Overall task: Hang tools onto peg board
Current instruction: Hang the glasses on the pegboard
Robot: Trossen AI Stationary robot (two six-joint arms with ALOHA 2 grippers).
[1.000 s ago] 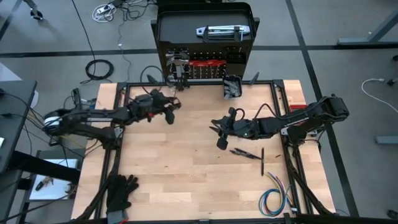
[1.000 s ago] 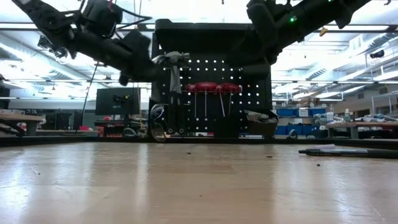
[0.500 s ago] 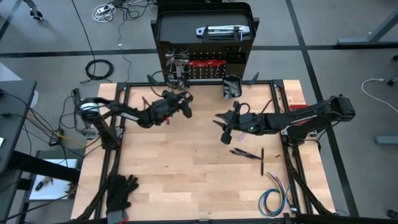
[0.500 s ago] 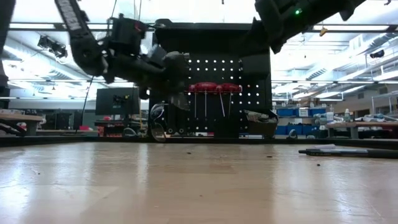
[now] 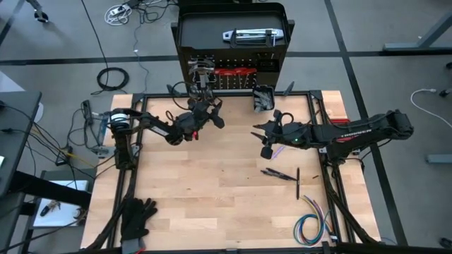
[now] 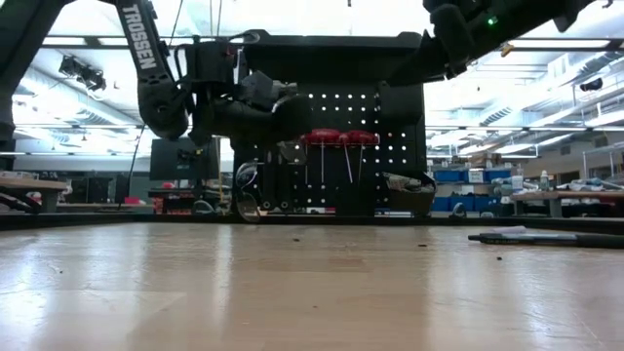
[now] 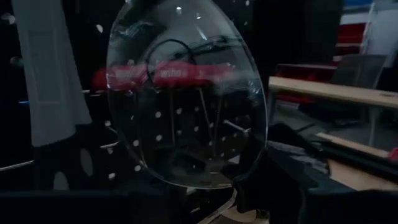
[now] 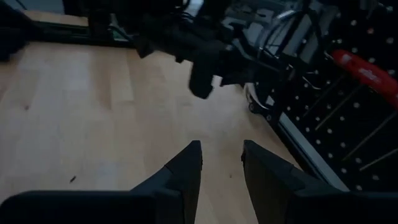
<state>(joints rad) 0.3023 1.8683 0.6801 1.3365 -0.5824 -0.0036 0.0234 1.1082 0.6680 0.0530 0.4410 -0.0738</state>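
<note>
— Farthest out from the peg board (image 5: 272, 67)?

— Black gloves (image 5: 138, 215) and a coloured wire bundle (image 5: 311, 226), at the bench (image 5: 212, 190) edge opposite the peg board.

— Closer in?

— A few loose things, flat on the bench. Dark pens (image 5: 279, 173), long axis roughly along the peg board's width. Just beside them a thin dark rod (image 5: 298, 182), long axis pointing at the peg board.

— And the right gripper (image 8: 221, 149)?

— Above the bench, between those things and the peg board. Fingers (image 8: 186, 165) a narrow gap apart, holding nothing.

— Left gripper (image 5: 210, 113)?

— Raised, close against the peg board's front. Partly open.

— On the peg board itself?

— Red-handled screwdrivers (image 6: 331, 136) hanging upright, handles up, shafts straight down. Small black bin (image 5: 263, 97) at its foot. Silver flat bar (image 5: 248, 34) on top, long axis along the peg board's width.
</note>
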